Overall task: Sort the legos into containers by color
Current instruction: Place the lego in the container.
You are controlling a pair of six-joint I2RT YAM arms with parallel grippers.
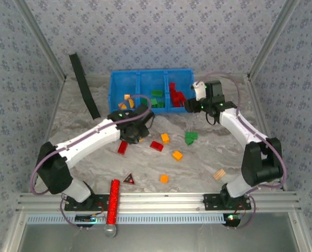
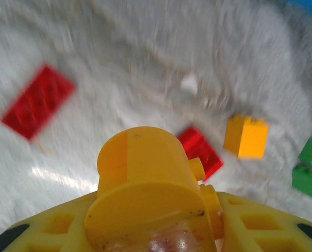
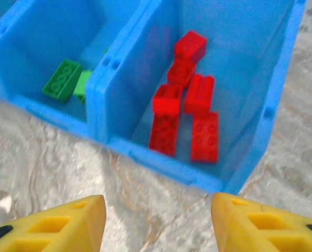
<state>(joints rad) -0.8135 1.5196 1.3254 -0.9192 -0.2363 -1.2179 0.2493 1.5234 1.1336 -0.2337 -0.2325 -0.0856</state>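
The left hand (image 2: 156, 233) appears clamped on a yellow round brick (image 2: 145, 168), whose long axis runs out along the fingers, though blur leaves the contact unsure. The right hand (image 3: 158, 231) hangs with fingers spread and nothing between them, just short of the blue tray (image 3: 145, 152) on the table (image 3: 51, 173). Ahead of it, red bricks (image 3: 187, 110) lie in the end compartment, mostly lengthwise away from it. Green bricks (image 3: 64, 79) lie ahead-left in the next compartment.

Before the left compartment of the blue tray (image 1: 125, 81), the surface (image 1: 98, 168) is barred by the left arm (image 1: 93, 139), and the left claw (image 1: 133, 135) is closed on a yellow brick (image 2: 145, 173). Before the tray's middle, passage is broken by loose bricks (image 1: 165, 138). Between the tray's front wall and the parted fingers of the right claw (image 3: 157, 199), bare surface is left.
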